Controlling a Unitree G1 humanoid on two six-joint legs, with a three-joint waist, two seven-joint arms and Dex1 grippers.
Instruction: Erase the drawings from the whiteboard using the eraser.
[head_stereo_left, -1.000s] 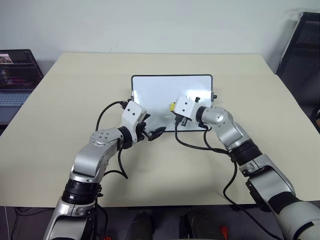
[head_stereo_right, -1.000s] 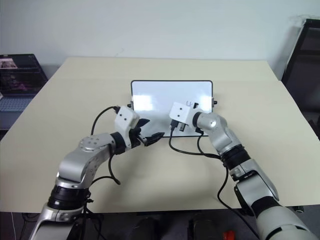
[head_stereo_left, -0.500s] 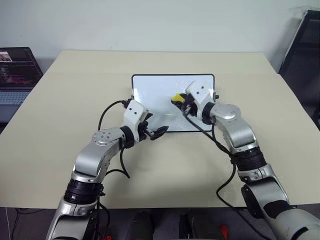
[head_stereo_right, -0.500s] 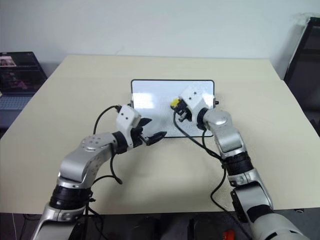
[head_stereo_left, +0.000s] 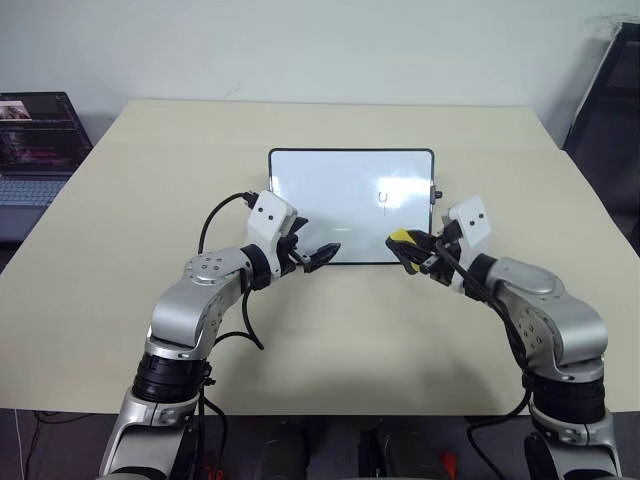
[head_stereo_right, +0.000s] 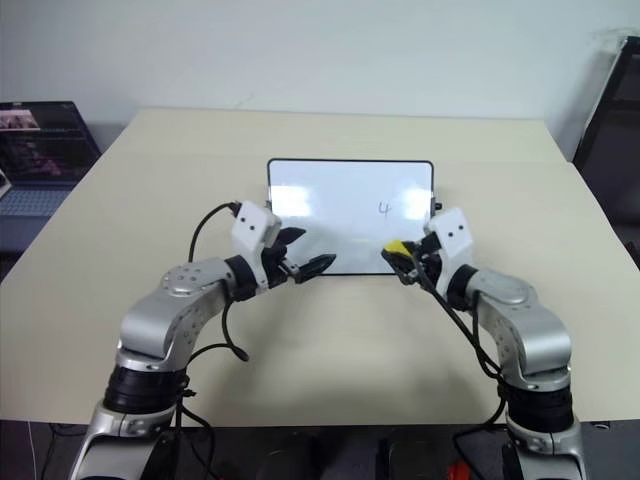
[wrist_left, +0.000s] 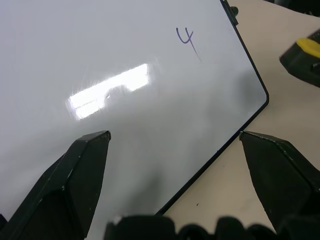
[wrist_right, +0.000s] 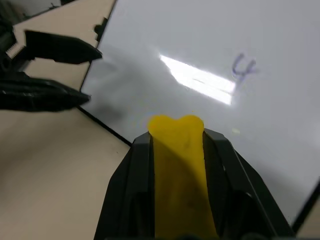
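The whiteboard (head_stereo_left: 340, 190) stands upright at the middle of the table, with small black knobs at its sides. One drawing, a thin "4" (head_stereo_left: 383, 200), stands on its right half. My right gripper (head_stereo_left: 408, 250) is shut on the yellow eraser (head_stereo_left: 399, 236), just off the board's lower edge at the right. In the right wrist view the eraser (wrist_right: 179, 160) sits between the fingers, with the "4" (wrist_right: 243, 67) beyond it. My left gripper (head_stereo_left: 320, 256) is open in front of the board's lower edge, with nothing between its fingers (wrist_left: 85, 165).
An open laptop (head_stereo_left: 30, 150) sits off the table's far left corner. A dark rack (head_stereo_left: 605, 90) stands at the far right. The beige table (head_stereo_left: 150, 190) has bare room on all sides of the board.
My right gripper pulled back with the eraser, off the board toward its lower right edge, and its wrist rolled. The "4" is now uncovered. The left arm stayed put.
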